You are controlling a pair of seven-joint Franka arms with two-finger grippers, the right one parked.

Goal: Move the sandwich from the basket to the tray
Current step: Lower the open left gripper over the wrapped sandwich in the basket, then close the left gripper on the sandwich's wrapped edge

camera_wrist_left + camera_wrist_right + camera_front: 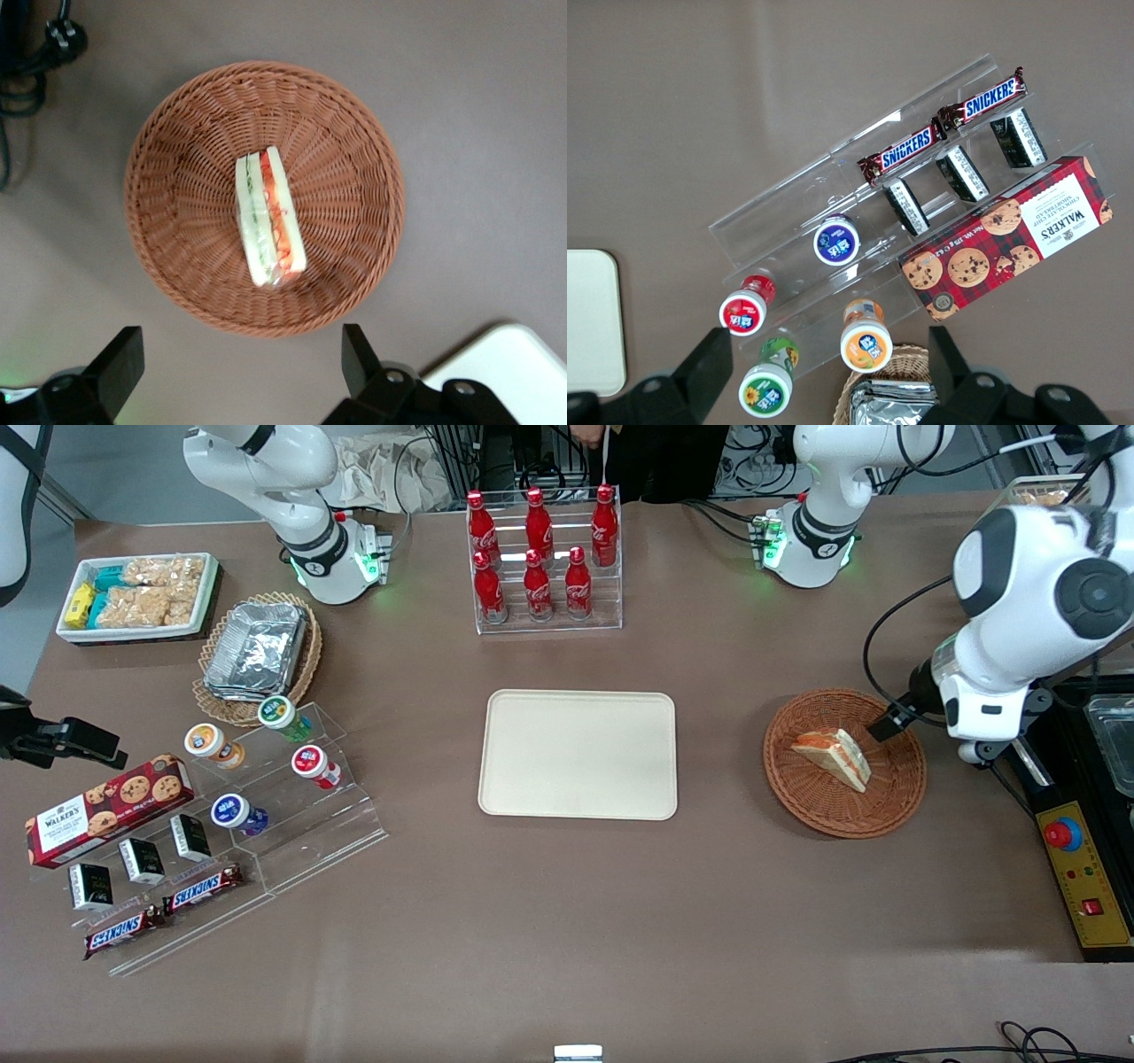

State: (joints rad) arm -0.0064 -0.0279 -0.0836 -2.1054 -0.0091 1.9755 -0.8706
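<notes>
The sandwich (834, 755) is a pale wedge with orange-red and green filling; it lies in the round reddish-brown basket (811, 797), toward the working arm's end of the table. In the left wrist view the sandwich (269, 220) rests in the middle of the basket (177, 168), cut edge up. My left gripper (895, 720) hangs above the basket's rim, well over the sandwich. Its fingers (120, 361) are spread wide and hold nothing; the gripper (237, 359) is apart from the basket. The cream-beige tray (577, 754) lies bare beside the basket; a corner of it (505, 372) shows.
A rack of red cola bottles (542, 558) stands farther from the front camera than the tray. Toward the parked arm's end are a clear stand with small cups and snack bars (230, 815), a tan basket of foil containers (257, 651) and a white snack bin (137, 596). A control box (1085, 877) lies beside the basket.
</notes>
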